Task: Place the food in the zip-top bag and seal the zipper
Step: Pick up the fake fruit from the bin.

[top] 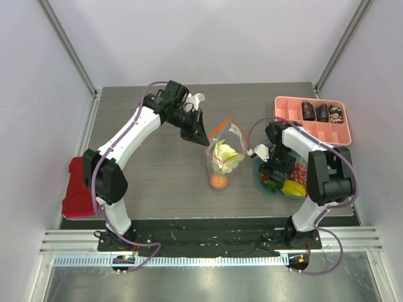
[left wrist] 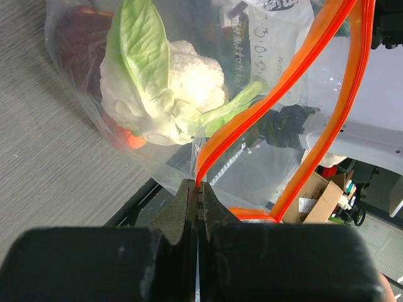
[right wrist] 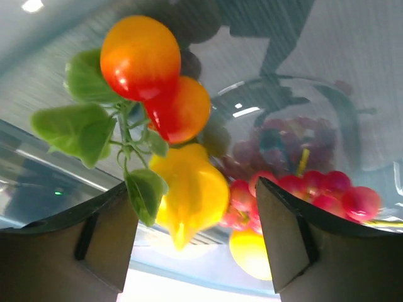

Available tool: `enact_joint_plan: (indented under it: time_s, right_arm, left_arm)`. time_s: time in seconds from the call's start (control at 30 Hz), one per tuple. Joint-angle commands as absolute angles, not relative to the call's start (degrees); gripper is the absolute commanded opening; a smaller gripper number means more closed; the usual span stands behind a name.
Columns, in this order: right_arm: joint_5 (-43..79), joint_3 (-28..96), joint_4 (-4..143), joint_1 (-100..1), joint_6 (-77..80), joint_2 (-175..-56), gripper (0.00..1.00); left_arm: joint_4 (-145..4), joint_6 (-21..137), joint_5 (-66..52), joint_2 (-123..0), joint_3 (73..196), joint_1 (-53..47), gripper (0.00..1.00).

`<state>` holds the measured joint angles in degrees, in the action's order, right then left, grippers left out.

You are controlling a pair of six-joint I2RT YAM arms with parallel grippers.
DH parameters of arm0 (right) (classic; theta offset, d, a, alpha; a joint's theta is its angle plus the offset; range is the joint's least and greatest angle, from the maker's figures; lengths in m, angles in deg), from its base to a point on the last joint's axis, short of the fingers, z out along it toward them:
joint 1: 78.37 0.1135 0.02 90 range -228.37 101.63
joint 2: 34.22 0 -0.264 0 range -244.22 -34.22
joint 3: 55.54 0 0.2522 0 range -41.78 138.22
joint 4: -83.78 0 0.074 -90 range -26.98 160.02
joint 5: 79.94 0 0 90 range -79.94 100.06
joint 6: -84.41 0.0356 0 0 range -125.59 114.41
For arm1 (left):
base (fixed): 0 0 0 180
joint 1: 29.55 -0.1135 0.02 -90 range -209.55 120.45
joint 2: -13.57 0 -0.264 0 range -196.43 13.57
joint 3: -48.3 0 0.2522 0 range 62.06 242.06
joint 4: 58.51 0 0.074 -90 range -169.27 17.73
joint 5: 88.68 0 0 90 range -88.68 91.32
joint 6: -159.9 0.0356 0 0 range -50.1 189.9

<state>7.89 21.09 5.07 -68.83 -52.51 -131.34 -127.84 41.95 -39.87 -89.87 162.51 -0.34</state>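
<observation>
The clear zip-top bag [top: 221, 160] stands open mid-table, with the white cauliflower [top: 227, 155] and an orange [top: 218, 181] inside. My left gripper [top: 203, 138] is shut on the bag's orange-red zipper strip [left wrist: 296, 69] and holds the mouth up. In the left wrist view my left gripper [left wrist: 199, 186] pinches the strip just below the cauliflower [left wrist: 165, 94]. My right gripper [top: 269, 165] is open, low over a bowl of food. In the right wrist view my right gripper [right wrist: 198, 233] has its fingers on either side of the yellow starfruit [right wrist: 192, 185]. Tomatoes [right wrist: 141, 56], red grapes [right wrist: 315, 189] and a lemon [right wrist: 252, 251] lie close by.
A teal bowl [top: 263, 184] with the loose food sits right of the bag. A pink compartment tray [top: 291, 119] with dark brown pieces is at the back right. A folded red cloth [top: 79, 189] lies at the table's left edge.
</observation>
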Motion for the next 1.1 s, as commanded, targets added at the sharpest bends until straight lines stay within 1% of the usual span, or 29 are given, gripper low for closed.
enact_joint_plan:
  time_s: [0.0, 0.23, 0.3, 0.33, 0.4, 0.6, 0.8, 0.93, 1.03, 1.07]
  right_arm:
    - [2.16, 18.69, 5.33, -68.62, -54.02, -131.95, 0.75]
    - [1.71, 16.32, 6.21, -68.35, -54.29, -133.09, 0.73]
    - [1.89, 16.76, 5.33, -67.39, -53.76, -132.31, 0.75]
    - [2.23, 17.02, 4.81, -67.04, -53.85, -131.61, 0.78]
    - [2.68, 17.98, 3.49, -66.60, -54.37, -129.50, 0.79]
    - [3.64, 18.60, 0.67, -66.68, -56.56, -123.17, 0.81]
    - [3.65, 14.21, 2.69, -67.21, -57.98, -117.20, 0.81]
    - [3.12, 12.45, 3.83, -67.74, -58.85, -117.01, 0.79]
    - [2.94, 11.84, 4.45, -67.74, -58.94, -118.32, 0.76]
    - [2.94, 11.40, 5.41, -67.82, -59.03, -118.85, 0.73]
  left_arm:
    - [-127.20, 42.92, -40.96, -89.88, 163.40, -0.90, 0.00]
    - [-127.28, 42.48, -41.31, -90.93, 163.75, -0.99, 0.00]
    - [-127.46, 42.39, -41.40, -91.11, 164.10, -1.07, 0.00]
    - [-127.55, 42.30, -41.48, -91.20, 164.36, -1.16, 0.00]
    - [-127.64, 42.39, -41.48, -91.20, 164.37, -1.25, 0.00]
    - [-127.55, 42.39, -41.40, -91.02, 164.28, -1.25, 0.00]
    - [-127.46, 42.13, -41.31, -90.58, 163.93, -1.16, 0.00]
    - [-127.20, 42.12, -41.31, -90.41, 163.14, -1.25, 0.00]
    - [-127.20, 41.86, -41.31, -90.23, 162.96, -1.25, 0.00]
    - [-127.11, 41.86, -41.31, -90.32, 162.87, -1.25, 0.00]
